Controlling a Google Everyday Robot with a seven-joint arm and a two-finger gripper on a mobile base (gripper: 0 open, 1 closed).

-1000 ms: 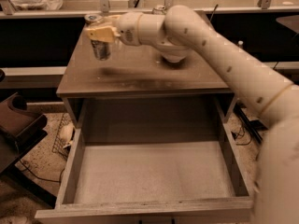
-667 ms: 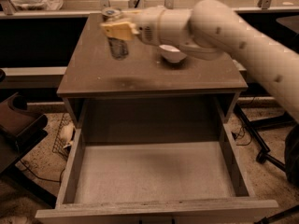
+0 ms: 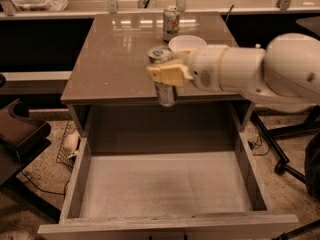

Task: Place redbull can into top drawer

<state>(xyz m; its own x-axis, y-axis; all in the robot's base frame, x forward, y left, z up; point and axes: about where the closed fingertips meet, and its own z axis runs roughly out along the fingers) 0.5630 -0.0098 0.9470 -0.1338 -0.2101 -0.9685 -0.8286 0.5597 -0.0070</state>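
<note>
Camera view from above the front of the cabinet: nearest me the top drawer (image 3: 165, 189) stands pulled out, its pale grey bottom showing between the grey-brown sides.

Beyond it, at the middle of the front edge of the tabletop (image 3: 115, 59), hangs the pincer (image 3: 161, 75). It is clamped on the redbull can (image 3: 165, 95), with one tan finger (image 3: 171, 74) across the can's side. The can is off the surface and close to upright, leaning a little. Its pull-tab top shows above the finger, and its lower end crosses the front edge line, over the back of the open drawer.

The white arm (image 3: 260, 69) comes in from the right edge of the picture. It lies nearly level over the right front corner of the tabletop, and the wrist points left.

Just behind the pincer sits a white bowl (image 3: 186, 43), near the middle of the tabletop. Farther back, at the middle of the far edge, stands a wider can with orange-green print (image 3: 171, 23), well apart from the held can.

Under a second ago the pincer held the can over the far left part of the tabletop, and the arm crossed in front of the bowl and covered the wider can. Since then the pincer and can have come forward and right to the front edge. The bowl's upper part and the wider can are now in plain sight.
</note>
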